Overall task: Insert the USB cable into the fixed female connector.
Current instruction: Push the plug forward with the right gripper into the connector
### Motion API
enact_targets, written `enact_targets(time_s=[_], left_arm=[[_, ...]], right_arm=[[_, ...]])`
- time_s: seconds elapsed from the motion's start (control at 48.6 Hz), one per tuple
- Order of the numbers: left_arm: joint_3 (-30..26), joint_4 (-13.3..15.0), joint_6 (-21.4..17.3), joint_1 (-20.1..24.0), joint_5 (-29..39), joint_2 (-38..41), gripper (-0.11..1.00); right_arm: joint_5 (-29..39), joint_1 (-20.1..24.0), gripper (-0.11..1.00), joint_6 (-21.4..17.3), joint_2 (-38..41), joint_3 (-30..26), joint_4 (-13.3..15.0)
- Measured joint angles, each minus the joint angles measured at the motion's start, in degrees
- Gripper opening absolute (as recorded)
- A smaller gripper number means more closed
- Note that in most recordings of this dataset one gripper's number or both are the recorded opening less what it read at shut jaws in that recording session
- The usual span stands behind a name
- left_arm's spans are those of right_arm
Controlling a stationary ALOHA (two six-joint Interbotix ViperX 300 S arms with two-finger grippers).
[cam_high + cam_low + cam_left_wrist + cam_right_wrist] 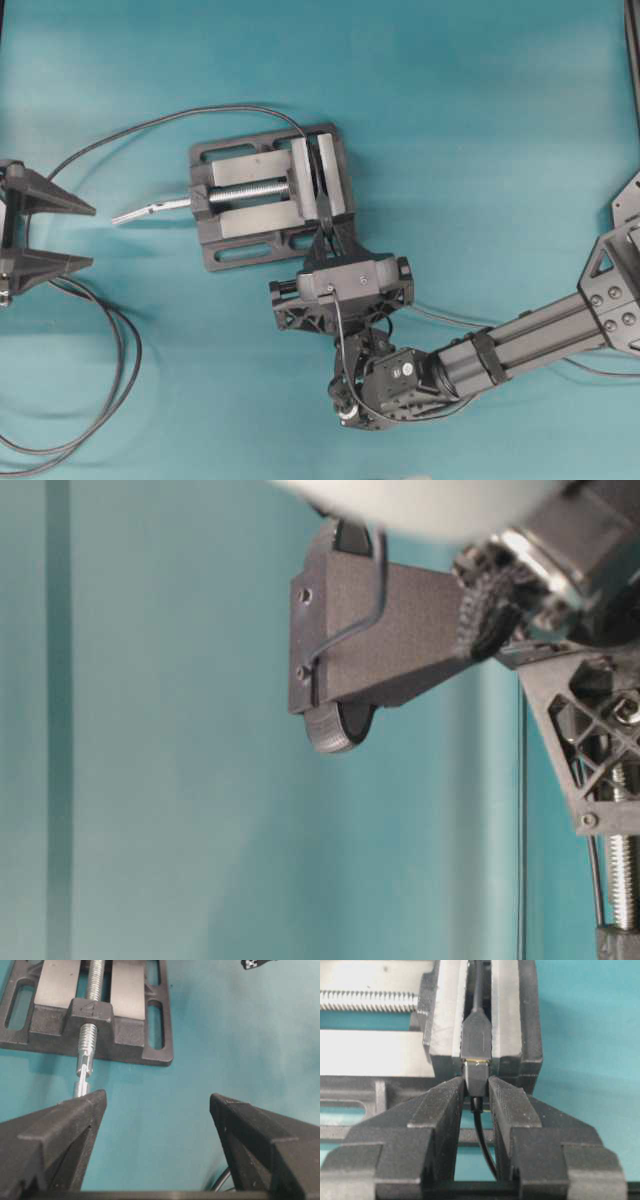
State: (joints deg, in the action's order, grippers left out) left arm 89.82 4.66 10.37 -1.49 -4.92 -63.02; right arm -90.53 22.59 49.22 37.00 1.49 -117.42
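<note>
Seen from overhead, the grey vise (270, 193) is set on the teal tabletop (480, 110) so that the fixed female connector is kept from shifting; the connector itself is hidden here between the vise's cheeks. The right pincer (322, 240) is pressed against the vise's near right corner, while the left pincer (75, 236) is parked well apart at the left edge, spread wide with nothing between its tips, beside the looped black cable (105, 385).

At table level, only a dark housing on the right arm (375, 630) is shown close up; neither plug nor socket can be made out.

From the left wrist, the vise's silver screw handle (84, 1076) is seen just beyond the spread fingers (65, 1130).

From the right wrist, the USB cable (476, 1080) is clamped by its black plug between the right pincer's tips, held in line with the fixed female connector (476, 1037), which is wedged between the vise's cheeks. The two are touching end to end; the plug is judged to be almost fully inside the mouth.
</note>
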Motion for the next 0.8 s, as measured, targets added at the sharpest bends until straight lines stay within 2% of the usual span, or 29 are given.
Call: enact_targets(time_s=[0.411,0.802], left_arm=[[0.0,0.0,0.1,0.0,0.0,0.0,0.97],[0.0,-0.1,0.0,0.0,0.0,0.0,0.97]], right_arm=[[0.3,-1.8,0.2,-0.2,0.2,-0.1,1.8],[0.4,-1.8,0.2,-0.1,0.4,-0.2,1.9]])
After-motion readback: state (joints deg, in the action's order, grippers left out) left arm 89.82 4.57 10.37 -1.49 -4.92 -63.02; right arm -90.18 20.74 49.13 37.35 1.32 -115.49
